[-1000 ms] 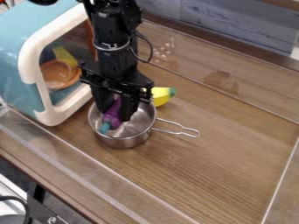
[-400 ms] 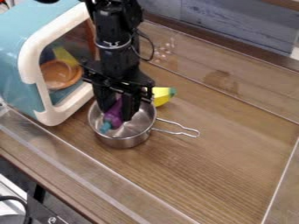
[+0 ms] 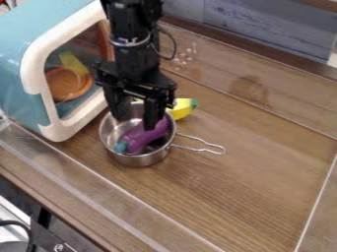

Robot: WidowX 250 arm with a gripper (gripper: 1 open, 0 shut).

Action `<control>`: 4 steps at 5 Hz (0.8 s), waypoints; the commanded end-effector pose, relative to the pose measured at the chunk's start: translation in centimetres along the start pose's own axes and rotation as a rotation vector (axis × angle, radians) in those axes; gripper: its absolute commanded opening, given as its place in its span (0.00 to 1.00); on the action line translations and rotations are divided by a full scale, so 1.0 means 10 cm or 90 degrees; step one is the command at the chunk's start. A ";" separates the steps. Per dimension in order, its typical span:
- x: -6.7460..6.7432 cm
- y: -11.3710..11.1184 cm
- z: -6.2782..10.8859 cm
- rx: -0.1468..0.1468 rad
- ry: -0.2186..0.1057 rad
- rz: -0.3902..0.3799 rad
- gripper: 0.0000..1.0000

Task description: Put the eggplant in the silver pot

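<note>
The purple eggplant [image 3: 144, 137] lies inside the silver pot [image 3: 118, 155], leaning against its right rim. The pot sits on the wooden table left of centre, its wire handle [image 3: 200, 149] pointing right. My gripper [image 3: 142, 106] hangs just above the pot with its black fingers spread apart, open and holding nothing. The eggplant is free of the fingers.
A teal-and-white toy microwave [image 3: 39, 69] stands at the left with an orange bowl [image 3: 69, 85] inside. A yellow banana-like toy [image 3: 183, 107] lies just behind the pot. A raised clear plastic edge borders the table at the front and right.
The gripper opened and rose slightly. The eggplant dropped from its fingers and now rests in the pot.
</note>
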State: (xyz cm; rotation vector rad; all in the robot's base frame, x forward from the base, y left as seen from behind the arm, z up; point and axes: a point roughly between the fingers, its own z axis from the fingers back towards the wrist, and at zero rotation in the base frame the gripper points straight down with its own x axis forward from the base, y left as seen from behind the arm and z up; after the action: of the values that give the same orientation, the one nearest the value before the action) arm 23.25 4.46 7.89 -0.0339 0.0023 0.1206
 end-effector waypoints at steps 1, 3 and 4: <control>0.14 -0.03 0.17 -0.002 -0.030 -0.010 1.00; 0.32 -0.17 0.25 -0.016 -0.038 -0.043 1.00; 0.38 -0.22 0.27 -0.021 -0.042 -0.061 1.00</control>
State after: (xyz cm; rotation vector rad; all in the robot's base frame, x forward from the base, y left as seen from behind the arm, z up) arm 26.52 3.00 9.41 -0.0693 -0.0198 0.0446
